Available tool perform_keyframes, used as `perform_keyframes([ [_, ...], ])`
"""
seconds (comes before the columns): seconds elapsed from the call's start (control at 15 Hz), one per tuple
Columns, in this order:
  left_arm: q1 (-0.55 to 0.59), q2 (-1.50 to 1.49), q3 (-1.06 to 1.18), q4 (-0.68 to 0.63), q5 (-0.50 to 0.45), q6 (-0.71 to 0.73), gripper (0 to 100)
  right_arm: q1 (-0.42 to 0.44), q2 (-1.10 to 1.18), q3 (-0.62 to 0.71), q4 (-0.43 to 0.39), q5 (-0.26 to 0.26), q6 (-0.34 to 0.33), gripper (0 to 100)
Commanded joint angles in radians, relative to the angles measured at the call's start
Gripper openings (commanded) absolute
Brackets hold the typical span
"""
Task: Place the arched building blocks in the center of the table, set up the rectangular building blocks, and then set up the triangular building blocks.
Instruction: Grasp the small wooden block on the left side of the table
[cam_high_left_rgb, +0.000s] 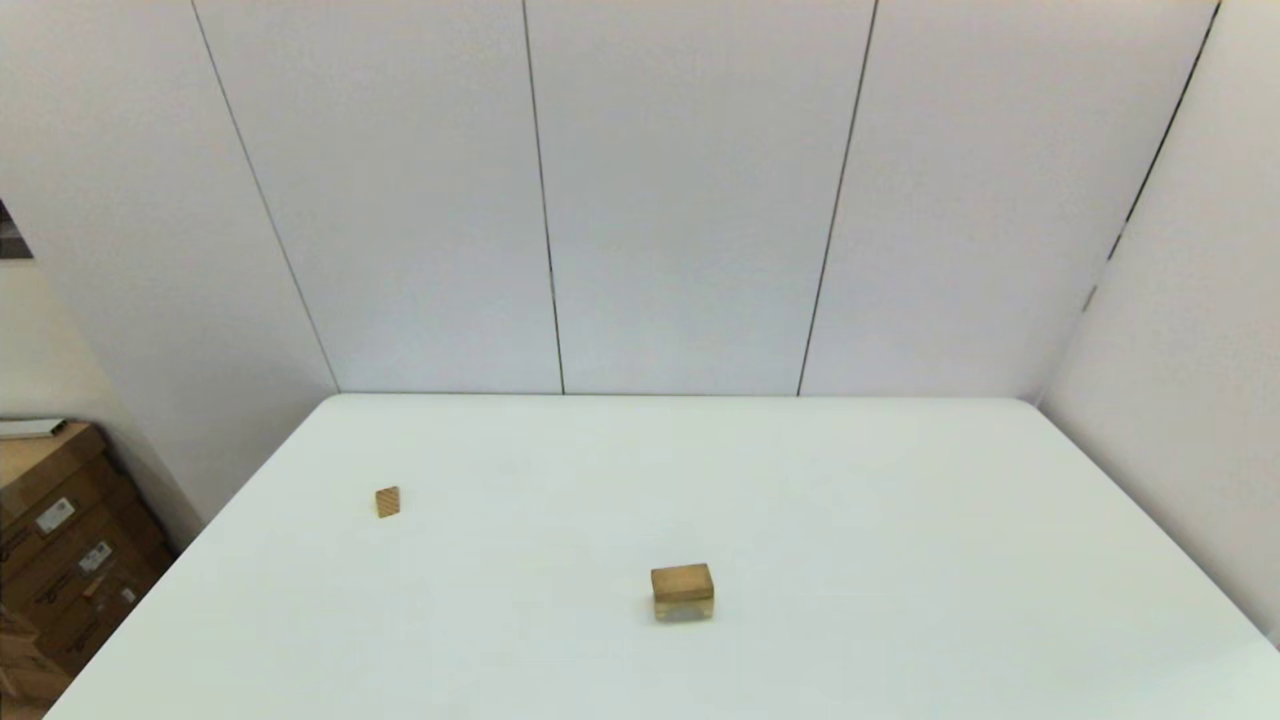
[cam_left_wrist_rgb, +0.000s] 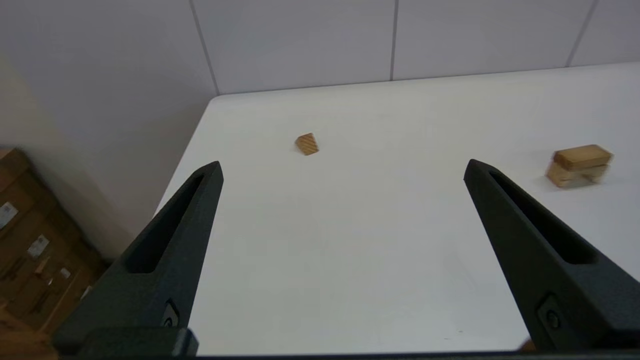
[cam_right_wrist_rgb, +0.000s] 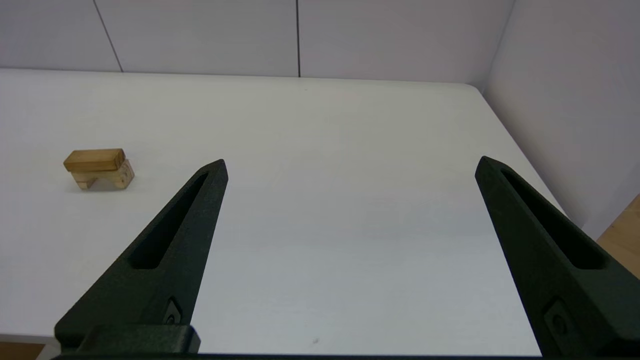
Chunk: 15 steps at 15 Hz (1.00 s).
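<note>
Left gripper (cam_left_wrist_rgb: 342, 170) agape, triangular block (cam_left_wrist_rgb: 307, 144) beyond

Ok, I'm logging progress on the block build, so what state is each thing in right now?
Chunky light-wood arched block: standing on the white table, hollow down.
Slim tan rectangular bar: lying flat on top of the arch.
Small striped triangular prism: alone on the table, not yet stacked.
Left gripper: open, empty.
Right gripper: open, empty.

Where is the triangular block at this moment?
In the head view, the triangular block lies alone on the table's left side, well apart from the stacked rectangular block and arched block.
</note>
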Motion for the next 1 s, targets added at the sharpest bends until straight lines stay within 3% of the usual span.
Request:
perform_keyframes([
  [0.07, 0.0, 0.342, -0.232, 0.076, -0.067, 0.04, 100, 0.0, 0.0, 0.002, 0.0, 0.0, 0.0, 100],
  [0.53, 0.02, 1.123, -0.64, 0.223, -0.048, 0.046, 100, 0.0, 0.0, 0.002, 0.0, 0.0, 0.0, 100],
  [0.87, 0.025, 1.551, -0.806, 0.311, 0.145, -0.029, 100, 0.0, 0.0, 0.002, 0.0, 0.001, 0.0, 100],
  [1.0, 0.025, 1.679, -0.885, 0.311, 0.154, -0.124, 100, 0.0, 0.0, 0.002, 0.0, 0.0, 0.0, 100],
])
